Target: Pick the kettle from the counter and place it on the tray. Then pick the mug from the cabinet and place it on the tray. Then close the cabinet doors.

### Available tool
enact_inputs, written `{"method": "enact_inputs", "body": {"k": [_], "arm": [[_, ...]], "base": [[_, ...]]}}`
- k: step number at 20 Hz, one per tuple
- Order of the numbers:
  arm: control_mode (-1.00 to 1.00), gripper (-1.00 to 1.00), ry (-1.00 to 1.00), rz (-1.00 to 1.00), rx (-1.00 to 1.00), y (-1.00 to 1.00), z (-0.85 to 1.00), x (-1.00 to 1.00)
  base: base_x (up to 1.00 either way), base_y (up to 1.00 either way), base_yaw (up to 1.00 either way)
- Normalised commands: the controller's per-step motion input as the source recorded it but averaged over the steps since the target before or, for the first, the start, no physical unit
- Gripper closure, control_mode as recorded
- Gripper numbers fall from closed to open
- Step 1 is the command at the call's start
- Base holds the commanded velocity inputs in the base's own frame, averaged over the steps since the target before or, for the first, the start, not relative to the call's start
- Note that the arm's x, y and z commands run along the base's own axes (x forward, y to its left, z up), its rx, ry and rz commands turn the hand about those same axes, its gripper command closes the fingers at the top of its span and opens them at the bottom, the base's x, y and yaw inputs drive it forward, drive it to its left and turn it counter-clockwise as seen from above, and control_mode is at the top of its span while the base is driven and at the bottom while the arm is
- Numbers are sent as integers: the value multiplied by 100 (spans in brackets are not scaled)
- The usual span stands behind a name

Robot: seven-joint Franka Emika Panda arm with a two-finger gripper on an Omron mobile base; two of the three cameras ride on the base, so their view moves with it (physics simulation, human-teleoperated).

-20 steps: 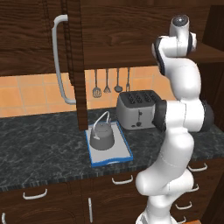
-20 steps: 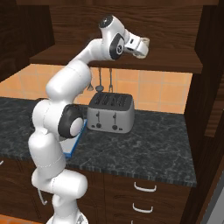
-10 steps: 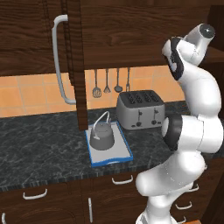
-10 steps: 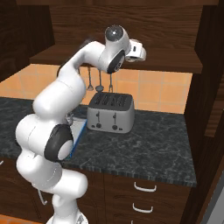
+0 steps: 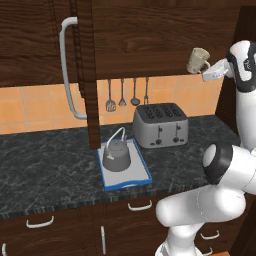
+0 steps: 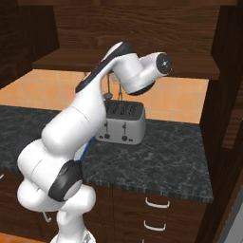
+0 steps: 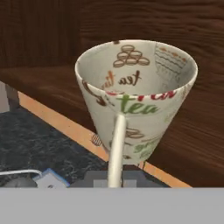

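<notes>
The cream mug (image 5: 198,59), printed with "tea" lettering, hangs tilted in the air at the upper right, above and right of the toaster. My gripper (image 5: 205,69) is shut on it from the right. In the hand view the mug (image 7: 136,98) is close up with its mouth toward the camera and its handle (image 7: 116,151) pointing down. The dark kettle (image 5: 116,156) stands upright on the blue-rimmed tray (image 5: 134,176) on the counter (image 5: 45,165). The open cabinet door (image 5: 88,75) with its long bar handle (image 5: 67,70) hangs above the tray's left side.
A silver four-slot toaster (image 5: 160,124) stands right of the tray, also the toaster (image 6: 120,124) behind my arm. Utensils (image 5: 122,95) hang on the orange tiled wall. The cabinet shelf (image 6: 190,64) runs overhead. Drawers (image 5: 140,205) sit below the counter.
My hand has come out of the cabinet and lowered to the right, carrying the mug, which now shows in the left base view. Kettle and tray have not moved.
</notes>
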Motion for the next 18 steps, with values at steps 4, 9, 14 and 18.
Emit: {"method": "enact_inputs", "body": {"k": [4,9,14,18], "arm": [[-100,100,0,75,-2,1,18,-79],[-100,100,0,59,-7,37,-8,-48],[-100,100,0,20,-15,69,-63,-21],[-100,100,0,1,-12,42,-63,-14]], "base": [[0,0,0],[0,0,0],[0,0,0],[0,0,0]]}}
